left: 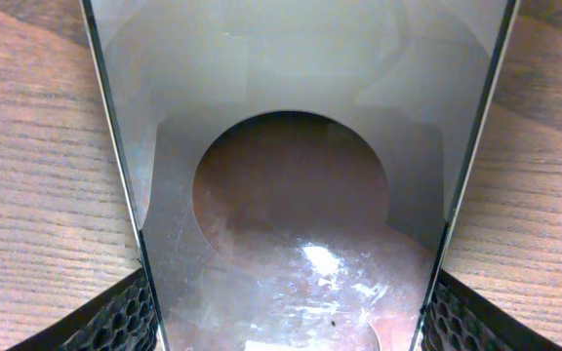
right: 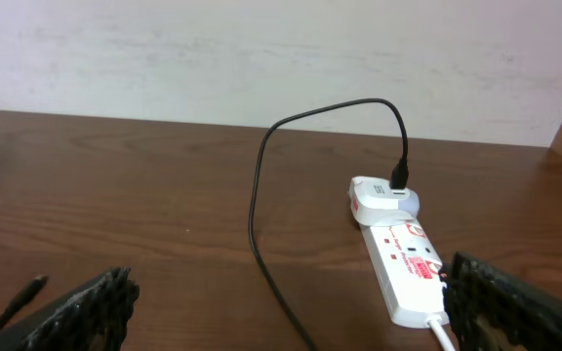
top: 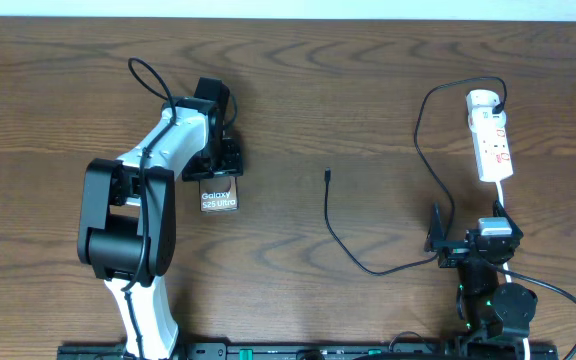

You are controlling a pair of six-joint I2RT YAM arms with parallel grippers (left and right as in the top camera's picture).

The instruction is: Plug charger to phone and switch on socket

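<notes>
The phone (top: 219,194), brown-bronze with white "Galaxy" lettering, lies on the table left of centre. My left gripper (top: 220,160) is on its far end. In the left wrist view the phone (left: 291,195) fills the space between the two fingers (left: 291,327), which press on its edges. The charger cable (top: 340,240) runs from the socket (top: 492,140) in a loop to its connector tip (top: 327,176), which lies loose mid-table. My right gripper (top: 471,243) is open and empty just short of the socket (right: 410,273). The cable (right: 257,210) and its tip (right: 29,288) show in the right wrist view.
The table is dark wood (top: 368,90). A white adapter (right: 400,175) sits in the socket's rounded far end. A white lead (right: 439,333) leaves the socket's near end by my right finger. A pale wall (right: 261,49) stands behind the table.
</notes>
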